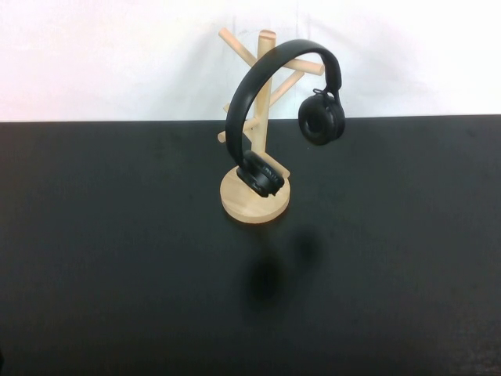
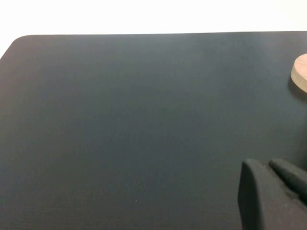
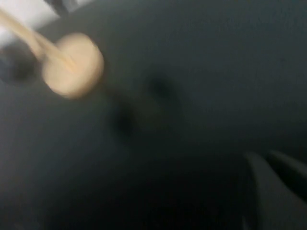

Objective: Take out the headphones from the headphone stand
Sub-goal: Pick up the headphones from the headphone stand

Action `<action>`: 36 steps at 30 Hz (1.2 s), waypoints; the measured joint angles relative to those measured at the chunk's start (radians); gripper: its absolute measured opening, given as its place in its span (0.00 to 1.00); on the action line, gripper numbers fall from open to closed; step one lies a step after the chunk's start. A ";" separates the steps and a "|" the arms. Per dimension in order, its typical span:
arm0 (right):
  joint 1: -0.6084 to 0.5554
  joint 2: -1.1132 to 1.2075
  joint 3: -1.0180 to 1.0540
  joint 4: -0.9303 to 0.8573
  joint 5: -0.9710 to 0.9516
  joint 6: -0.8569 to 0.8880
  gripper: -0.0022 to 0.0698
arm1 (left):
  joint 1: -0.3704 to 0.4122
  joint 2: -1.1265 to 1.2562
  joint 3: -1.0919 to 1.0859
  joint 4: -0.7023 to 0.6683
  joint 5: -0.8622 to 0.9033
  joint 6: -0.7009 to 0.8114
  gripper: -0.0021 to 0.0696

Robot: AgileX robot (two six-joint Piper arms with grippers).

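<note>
The black headphones (image 1: 321, 117) hang on the light wooden headphone stand (image 1: 264, 86) at the far middle of the table. The headband is hooked over an upper peg, one ear cup hangs free on the right, and the other hangs above the round base (image 1: 239, 205). Neither arm shows in the high view. In the left wrist view my left gripper (image 2: 266, 165) is shut and empty, low over bare table, with the edge of the stand's base (image 2: 301, 76) off to one side. My right gripper (image 3: 266, 158) is shut and empty too, some way from the stand's base (image 3: 72, 64).
The black table (image 1: 117, 258) ends at a white wall behind the stand. Shadows of the headphones fall on the table in front of the base.
</note>
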 joint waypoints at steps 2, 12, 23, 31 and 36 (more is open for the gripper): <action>0.000 0.083 -0.037 -0.001 0.012 -0.032 0.03 | 0.000 0.000 0.000 0.000 0.000 0.000 0.02; 0.167 0.443 -0.291 0.121 0.006 -0.179 0.03 | 0.000 0.000 0.000 0.000 0.000 0.000 0.02; 0.636 0.631 -0.499 0.245 -0.448 -0.181 0.24 | 0.000 0.000 0.000 0.000 0.000 0.000 0.02; 0.766 0.791 -0.600 0.388 -0.689 -0.183 0.72 | 0.000 0.000 0.000 0.000 0.000 0.000 0.02; 0.778 0.879 -0.670 0.399 -0.765 -0.183 0.72 | 0.000 0.000 0.000 0.000 0.000 0.000 0.02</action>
